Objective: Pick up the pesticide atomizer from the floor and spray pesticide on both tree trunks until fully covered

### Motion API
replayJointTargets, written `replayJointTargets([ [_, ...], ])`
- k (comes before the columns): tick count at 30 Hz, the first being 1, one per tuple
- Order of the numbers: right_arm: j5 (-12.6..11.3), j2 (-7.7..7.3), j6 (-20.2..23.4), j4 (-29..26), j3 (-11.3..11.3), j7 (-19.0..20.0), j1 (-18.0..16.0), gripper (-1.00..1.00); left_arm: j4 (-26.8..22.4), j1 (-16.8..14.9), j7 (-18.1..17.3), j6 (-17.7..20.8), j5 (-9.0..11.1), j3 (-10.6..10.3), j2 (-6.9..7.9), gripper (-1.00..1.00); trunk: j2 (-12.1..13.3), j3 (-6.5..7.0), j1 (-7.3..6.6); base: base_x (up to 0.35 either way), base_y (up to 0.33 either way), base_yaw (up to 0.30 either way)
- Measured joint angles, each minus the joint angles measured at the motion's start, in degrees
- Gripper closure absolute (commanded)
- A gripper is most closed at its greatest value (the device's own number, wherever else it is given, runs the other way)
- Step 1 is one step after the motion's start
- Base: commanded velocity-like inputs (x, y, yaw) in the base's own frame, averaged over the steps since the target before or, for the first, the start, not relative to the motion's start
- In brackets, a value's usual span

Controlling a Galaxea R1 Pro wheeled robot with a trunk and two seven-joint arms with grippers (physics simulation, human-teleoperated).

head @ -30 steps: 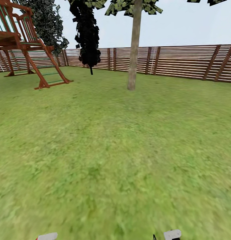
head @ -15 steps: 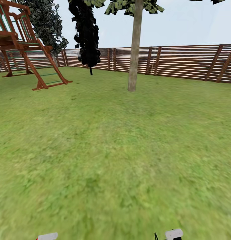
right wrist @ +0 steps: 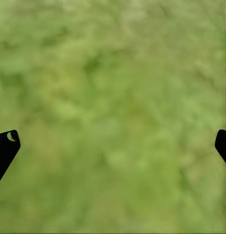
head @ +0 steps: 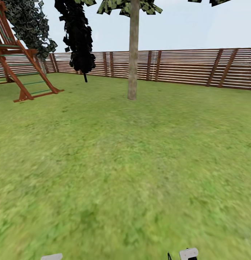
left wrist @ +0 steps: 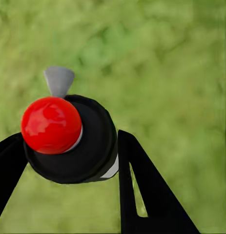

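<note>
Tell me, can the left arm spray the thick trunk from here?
Probably not yet. The left pincer grips the atomizer low over the grass, and the trunk stands far ahead near the fence. Nothing blocks the way; the robot must drive closer.

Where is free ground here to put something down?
The wide lawn from the robot up to the tree trunk is bare, also right of it toward the fence. The far left is crowded: climbing frame and black tree.
</note>
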Motion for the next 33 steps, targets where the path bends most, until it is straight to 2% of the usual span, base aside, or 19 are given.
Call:
replayJointTargets([
  [5,0.00,0.08,0.00,0.00,0.00,0.00,-0.01,-1.00,-0.02,0.14,0.00,0.00,0.01,-0.03,0.00,1.00,0.00,0.00,0.00,0.339,0.000,-0.152],
  [33,0.09,-0.18,0.00,0.00,0.09,0.00,-0.01,-1.00,-0.01,0.15,0.00,0.01,0.01,-0.03,0.00,1.00,0.00,0.00,0.00,0.338,0.000,-0.002],
])
